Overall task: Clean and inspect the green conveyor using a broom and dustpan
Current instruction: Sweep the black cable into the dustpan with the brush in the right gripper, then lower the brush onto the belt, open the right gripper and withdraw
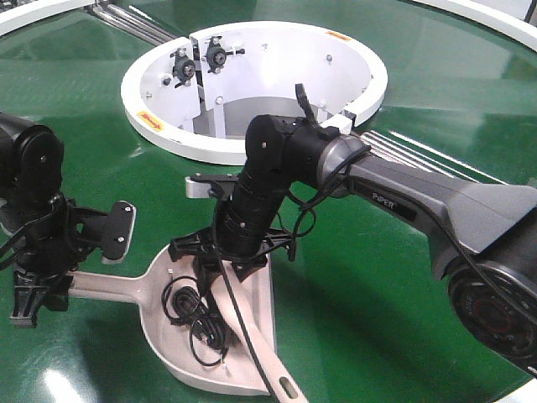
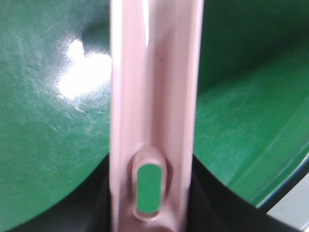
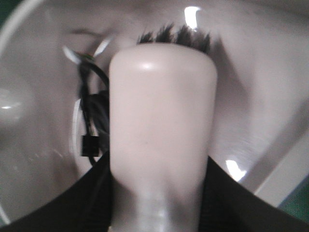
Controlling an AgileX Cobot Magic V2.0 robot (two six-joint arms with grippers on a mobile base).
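The pale beige dustpan [image 1: 155,281] lies flat on the green conveyor [image 1: 369,294], mouth toward the right. My left gripper [image 1: 38,290] is shut on its long handle [image 1: 101,290]. In the left wrist view the handle [image 2: 154,96] runs up between the dark jaws of the left gripper [image 2: 149,212], hang hole [image 2: 148,188] showing green belt. My right gripper [image 1: 222,260] points down into the pan, shut on the broom [image 1: 281,382]. The right wrist view shows the broom's back [image 3: 161,111] above the right gripper [image 3: 161,203], dark bristles [image 3: 176,36] against the pan's floor [image 3: 251,96].
A tangle of black cable [image 1: 197,323] lies inside the pan, left of the brush; the same black cable [image 3: 91,121] shows in the right wrist view. The white hub ring [image 1: 252,151] stands behind the arms. Silver rollers [image 1: 411,151] cross the belt at the right.
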